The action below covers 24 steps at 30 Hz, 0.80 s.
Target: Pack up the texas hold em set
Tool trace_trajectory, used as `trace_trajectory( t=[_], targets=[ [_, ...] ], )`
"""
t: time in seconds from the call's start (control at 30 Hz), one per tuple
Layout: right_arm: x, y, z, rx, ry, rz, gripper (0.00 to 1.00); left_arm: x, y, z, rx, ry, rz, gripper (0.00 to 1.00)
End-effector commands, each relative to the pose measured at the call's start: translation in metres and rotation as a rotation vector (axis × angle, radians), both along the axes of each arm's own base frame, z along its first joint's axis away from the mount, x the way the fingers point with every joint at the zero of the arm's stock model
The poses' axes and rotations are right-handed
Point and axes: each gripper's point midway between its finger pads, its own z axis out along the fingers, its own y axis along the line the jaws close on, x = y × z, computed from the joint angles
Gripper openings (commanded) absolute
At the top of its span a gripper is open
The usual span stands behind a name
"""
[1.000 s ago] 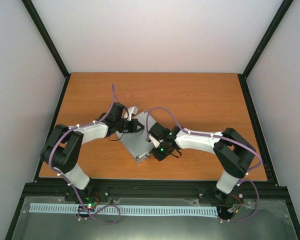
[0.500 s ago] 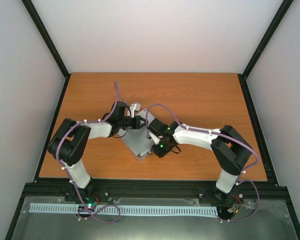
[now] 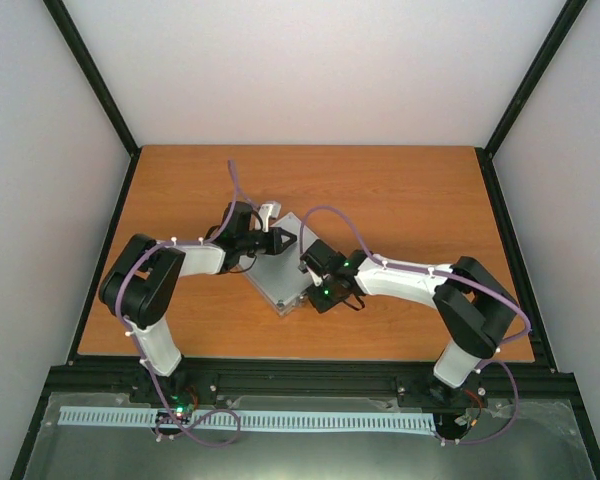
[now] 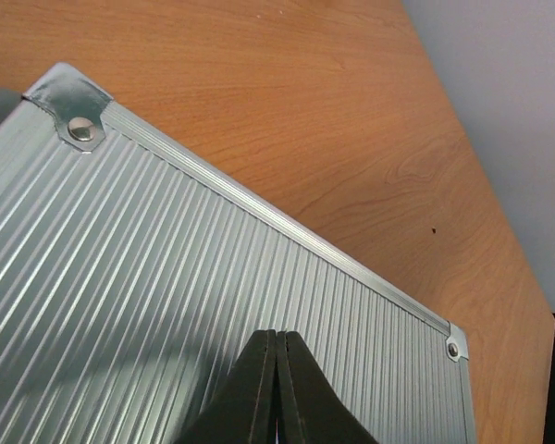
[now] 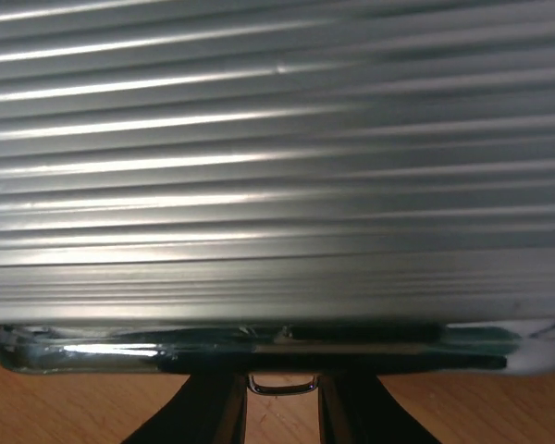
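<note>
The silver ribbed aluminium case of the texas hold em set lies shut on the wooden table, turned diagonally. Chips, buttons and cards are out of view. My left gripper is shut with nothing in it, its tip just above the ribbed lid near the far edge; the pressed-together tips show in the left wrist view. My right gripper is at the case's near side wall. Its two fingers stand close on either side of a small metal latch loop, touching it.
Bare wooden table surrounds the case. A black frame borders the table, with white walls behind. Both arms reach in toward the middle, their purple cables looping over the case.
My left gripper has slid right and farther across the lid. The right wrist has moved a little forward, and the case has shifted slightly with it.
</note>
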Motion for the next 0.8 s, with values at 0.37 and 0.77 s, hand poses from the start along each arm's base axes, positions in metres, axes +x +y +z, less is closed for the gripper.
trace_trajectory(
  t=[0.37,0.77],
  targets=[
    [0.065,0.053,0.09,0.274,-0.323,-0.042,0.15,-0.097,0.032,-0.141,0.316,0.454,-0.013,0.01],
    [0.066,0.043,0.06,0.19,-0.309,-0.054,0.22,-0.1,0.017,-0.114,0.316,0.408,-0.055,0.01]
  ],
)
